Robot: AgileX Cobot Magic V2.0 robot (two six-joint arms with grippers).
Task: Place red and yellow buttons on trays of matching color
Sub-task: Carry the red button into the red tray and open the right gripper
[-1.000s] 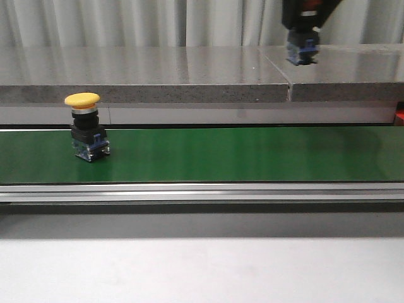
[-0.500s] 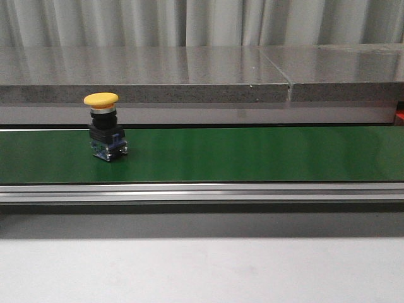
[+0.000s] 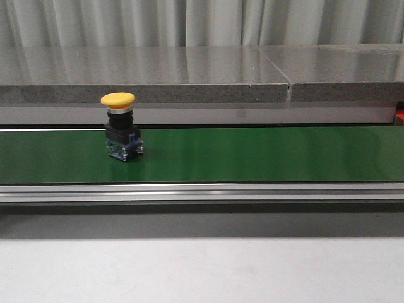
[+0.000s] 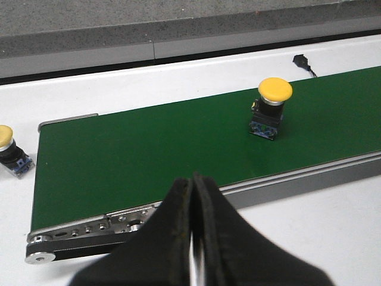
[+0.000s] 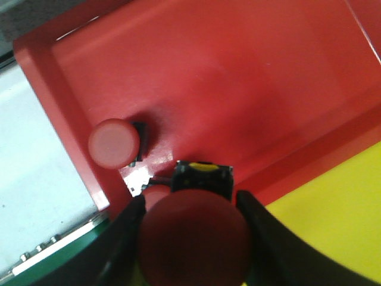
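A yellow button [image 3: 122, 129] with a black body stands upright on the green belt [image 3: 252, 154], left of the middle. The left wrist view shows the same yellow button [image 4: 271, 107] well ahead of my left gripper [image 4: 193, 180], which is shut on nothing, above the belt's near rail. My right gripper [image 5: 191, 205] is shut on a red button [image 5: 193, 238] and hangs over the red tray [image 5: 238, 71], near its border with the yellow tray [image 5: 339, 214]. A second red button [image 5: 114, 143] lies in the red tray. Neither gripper shows in the front view.
Another yellow button [image 4: 9, 152] lies on the white table beyond the belt's end [image 4: 44, 128]. A grey stone ledge [image 3: 189, 76] runs behind the belt. A metal rail [image 3: 202, 191] borders the belt's front, and a black cable end [image 4: 303, 62] lies on the table.
The yellow button has travelled to the right along the belt. The right gripper, which held a button at the upper right of the front view, has left that view.
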